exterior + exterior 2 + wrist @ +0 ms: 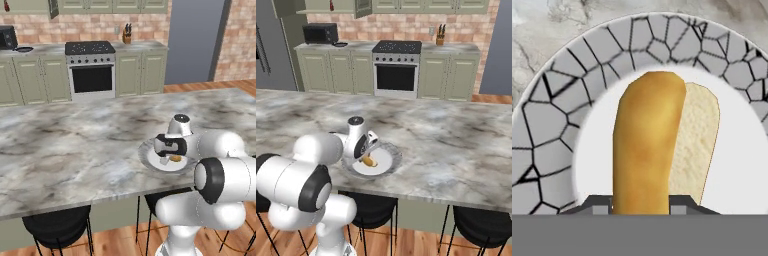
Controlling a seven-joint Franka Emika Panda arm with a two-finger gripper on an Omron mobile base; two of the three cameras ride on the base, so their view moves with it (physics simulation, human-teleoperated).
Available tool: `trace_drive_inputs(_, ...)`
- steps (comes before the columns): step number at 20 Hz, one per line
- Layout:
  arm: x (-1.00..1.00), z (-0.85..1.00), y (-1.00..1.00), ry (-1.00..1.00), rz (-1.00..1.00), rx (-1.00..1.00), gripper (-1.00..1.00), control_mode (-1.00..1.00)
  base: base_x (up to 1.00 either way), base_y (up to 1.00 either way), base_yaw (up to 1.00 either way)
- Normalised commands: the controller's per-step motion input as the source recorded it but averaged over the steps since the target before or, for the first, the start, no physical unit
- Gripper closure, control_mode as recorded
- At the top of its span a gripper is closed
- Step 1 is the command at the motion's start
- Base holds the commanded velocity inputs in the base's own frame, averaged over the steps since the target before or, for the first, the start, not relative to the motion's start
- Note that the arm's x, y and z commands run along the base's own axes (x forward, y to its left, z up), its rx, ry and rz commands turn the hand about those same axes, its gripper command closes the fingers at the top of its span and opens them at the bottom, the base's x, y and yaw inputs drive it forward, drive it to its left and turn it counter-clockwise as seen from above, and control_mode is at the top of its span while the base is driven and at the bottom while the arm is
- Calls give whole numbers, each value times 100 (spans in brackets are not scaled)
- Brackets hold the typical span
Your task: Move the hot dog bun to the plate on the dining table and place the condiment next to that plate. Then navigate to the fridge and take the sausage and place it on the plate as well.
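The yellow-orange hot dog bun (647,145) is between my fingertips, and my gripper (639,205) is shut on it. It hangs just over the white centre of the round plate (562,115) with the grey cracked-pattern rim. In the base views the plate (145,152) lies near the front edge of the marble dining table (75,145), with the bun (175,158) and my hand low over it. A small red thing (332,5) stands in an open wall cabinet, too small to name. The sausage is out of view.
Black stools (57,227) (481,225) stand under the table's front edge. Behind the table are green cabinets, a stove (91,70), a microwave (320,33) and a knife block (127,36). The grey fridge (268,55) is at the far left.
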Motion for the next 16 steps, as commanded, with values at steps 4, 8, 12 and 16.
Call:
trace_drive_inputs(4,19,-18,-6,2,0,1,100,-100,0,0,0)
trace_drive_inputs(8,28,-17,-1,5,0,0,100,-100,0,0,0)
trace_drive_inputs(12,21,-22,-2,5,0,0,-100,-100,0,0,0)
trace_drive_inputs(16,5,-7,-9,1,0,1,-100,-100,0,0,0)
